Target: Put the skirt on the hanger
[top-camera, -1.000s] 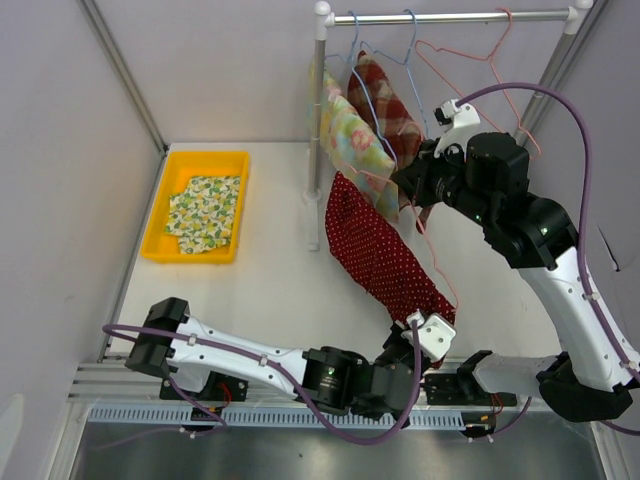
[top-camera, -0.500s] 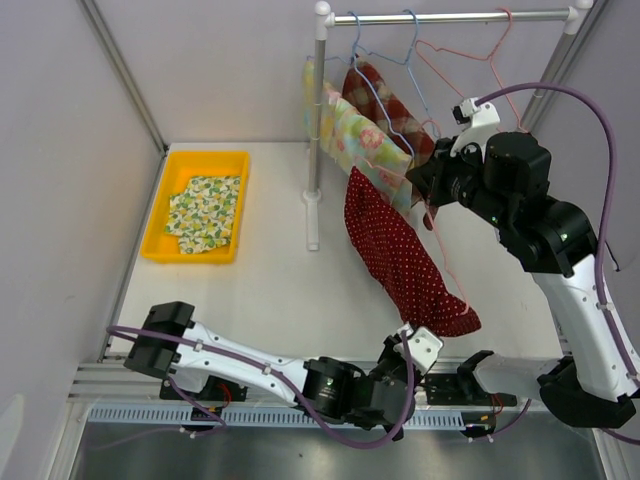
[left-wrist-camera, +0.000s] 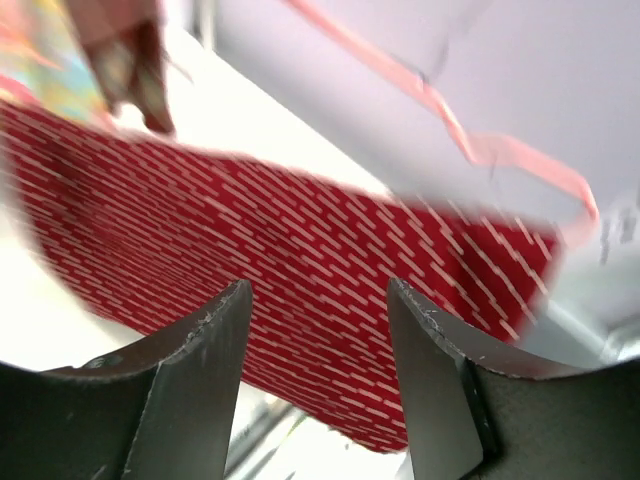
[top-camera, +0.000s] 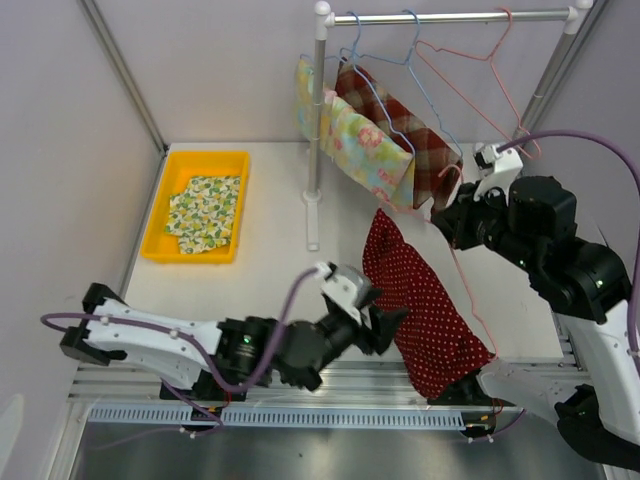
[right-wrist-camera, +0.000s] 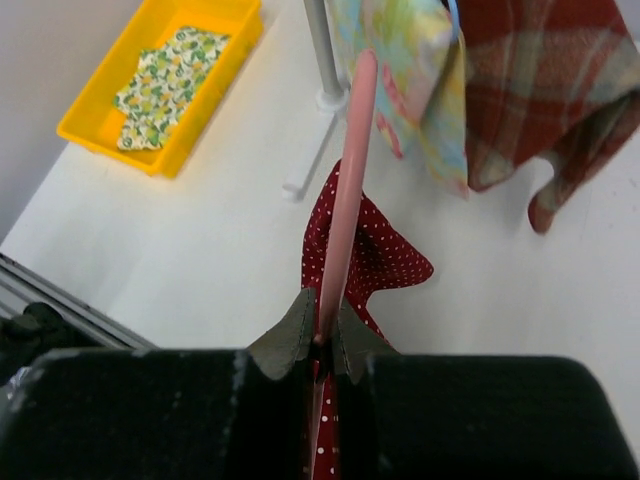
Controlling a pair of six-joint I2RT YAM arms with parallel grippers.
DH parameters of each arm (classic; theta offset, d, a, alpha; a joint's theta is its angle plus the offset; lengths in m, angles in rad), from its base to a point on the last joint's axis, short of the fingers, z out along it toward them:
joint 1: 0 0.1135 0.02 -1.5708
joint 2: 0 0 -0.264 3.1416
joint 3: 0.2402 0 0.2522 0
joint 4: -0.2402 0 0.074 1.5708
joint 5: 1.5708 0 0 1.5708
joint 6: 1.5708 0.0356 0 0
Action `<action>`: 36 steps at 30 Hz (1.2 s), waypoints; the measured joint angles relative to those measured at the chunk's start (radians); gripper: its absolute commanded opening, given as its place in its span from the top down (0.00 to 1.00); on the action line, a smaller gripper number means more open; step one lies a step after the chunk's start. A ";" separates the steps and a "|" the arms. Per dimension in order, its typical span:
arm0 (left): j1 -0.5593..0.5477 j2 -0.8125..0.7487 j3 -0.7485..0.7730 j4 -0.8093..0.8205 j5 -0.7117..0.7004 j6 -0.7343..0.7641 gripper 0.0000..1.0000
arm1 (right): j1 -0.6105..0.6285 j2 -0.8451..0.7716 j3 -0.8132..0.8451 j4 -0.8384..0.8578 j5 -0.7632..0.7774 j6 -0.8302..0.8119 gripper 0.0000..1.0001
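Note:
The skirt (top-camera: 420, 300) is red with white dots and hangs over a pink wire hanger (top-camera: 470, 290), its lower end near the table's front edge. My right gripper (top-camera: 447, 216) is shut on the hanger wire (right-wrist-camera: 345, 200), with the skirt (right-wrist-camera: 372, 255) trailing below its fingertips (right-wrist-camera: 325, 335). My left gripper (top-camera: 385, 325) stands open just left of the skirt's lower half. In the left wrist view the skirt (left-wrist-camera: 300, 250) fills the space beyond the open jaws (left-wrist-camera: 320, 300), not between them, and the pink hanger (left-wrist-camera: 480, 150) runs above it.
A clothes rack stands at the back, with a white pole (top-camera: 318, 130) and a top rail (top-camera: 450, 17). A floral garment (top-camera: 365, 150) and a plaid one (top-camera: 410, 130) hang on it. A yellow bin (top-camera: 225, 165) with a floral cloth sits at the far left.
My left gripper has opened and let go of the skirt, swinging left and away from the front edge. The right arm has carried the hanger and skirt rightward and lower.

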State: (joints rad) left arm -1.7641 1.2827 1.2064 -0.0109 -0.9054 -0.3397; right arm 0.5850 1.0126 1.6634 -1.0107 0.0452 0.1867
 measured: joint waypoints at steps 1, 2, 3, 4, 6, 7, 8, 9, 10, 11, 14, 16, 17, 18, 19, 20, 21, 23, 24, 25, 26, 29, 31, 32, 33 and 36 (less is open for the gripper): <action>0.022 -0.035 0.000 -0.006 0.006 0.000 0.38 | 0.000 -0.016 -0.003 -0.023 0.005 0.003 1.00; 0.050 -0.068 0.000 -0.009 0.015 0.000 0.38 | 0.000 -0.028 -0.003 -0.045 0.018 0.005 1.00; 0.082 -0.095 0.000 -0.014 0.027 0.000 0.38 | 0.000 -0.042 -0.003 -0.066 0.031 0.010 1.00; 0.114 -0.117 0.000 -0.020 0.042 -0.001 0.38 | 0.000 -0.056 -0.003 -0.086 0.049 0.015 1.00; 0.170 -0.146 0.000 -0.031 0.065 -0.001 0.38 | 0.000 -0.075 -0.003 -0.119 0.084 0.022 1.00; 0.196 -0.155 0.000 -0.037 0.079 -0.001 0.38 | 0.000 -0.082 -0.003 -0.137 0.105 0.024 1.00; 0.218 -0.162 0.000 -0.042 0.092 -0.001 0.38 | 0.000 -0.089 -0.002 -0.151 0.127 0.026 1.00; 0.236 -0.167 -0.002 -0.048 0.108 -0.002 0.38 | -0.002 -0.093 0.000 -0.165 0.150 0.026 1.00; 0.252 -0.171 -0.004 -0.055 0.126 -0.003 0.38 | -0.002 -0.094 0.003 -0.175 0.170 0.027 1.00; 0.268 -0.174 -0.010 -0.060 0.144 -0.005 0.38 | -0.003 -0.092 0.005 -0.185 0.192 0.027 1.00; 0.317 -0.186 -0.033 -0.082 0.204 -0.016 0.38 | -0.008 -0.068 0.018 -0.212 0.265 0.030 1.00; 0.350 -0.189 -0.036 -0.109 0.241 -0.021 0.38 | -0.019 -0.044 0.033 -0.230 0.309 0.030 1.00; 0.362 -0.191 -0.036 -0.115 0.256 -0.023 0.38 | -0.027 -0.035 0.040 -0.235 0.327 0.030 1.00; 0.379 -0.194 -0.036 -0.124 0.275 -0.024 0.38 | -0.038 -0.024 0.048 -0.238 0.342 0.030 1.00; 0.389 -0.198 -0.037 -0.129 0.289 -0.026 0.38 | -0.047 -0.013 0.054 -0.239 0.354 0.029 1.00; 0.403 -0.203 -0.037 -0.135 0.307 -0.026 0.38 | -0.061 -0.003 0.059 -0.240 0.366 0.029 1.00; 0.415 -0.208 -0.038 -0.138 0.324 -0.026 0.38 | -0.074 0.007 0.066 -0.241 0.376 0.025 1.00; 0.440 -0.221 -0.040 -0.149 0.353 -0.027 0.38 | -0.104 0.023 0.082 -0.239 0.392 0.012 1.00; 0.452 -0.229 -0.042 -0.156 0.369 -0.027 0.38 | -0.126 0.029 0.086 -0.232 0.394 0.002 1.00; 0.463 -0.235 -0.043 -0.161 0.380 -0.027 0.38 | -0.148 0.032 0.088 -0.220 0.393 -0.011 1.00; 0.475 -0.242 -0.047 -0.163 0.393 -0.027 0.38 | -0.172 0.035 0.087 -0.209 0.388 -0.027 1.00; 0.501 -0.259 -0.058 -0.173 0.428 -0.027 0.39 | -0.276 0.046 0.088 -0.156 0.321 -0.074 1.00; 0.513 -0.269 -0.068 -0.179 0.449 -0.027 0.39 | -0.361 0.069 0.088 -0.110 0.257 -0.106 1.00; 0.520 -0.274 -0.074 -0.182 0.460 -0.027 0.39 | -0.383 0.081 0.088 -0.093 0.233 -0.114 1.00; 0.525 -0.277 -0.080 -0.187 0.470 -0.027 0.39 | -0.412 0.096 0.093 -0.074 0.202 -0.124 1.00; 0.536 -0.288 -0.095 -0.204 0.498 -0.027 0.39 | -0.473 0.152 0.100 -0.002 0.090 -0.145 1.00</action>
State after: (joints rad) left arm -1.2282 0.9951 1.1118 -0.2146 -0.4076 -0.3672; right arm 0.1123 1.1648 1.7630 -1.0130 0.1349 0.0418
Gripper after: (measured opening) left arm 0.614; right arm 0.092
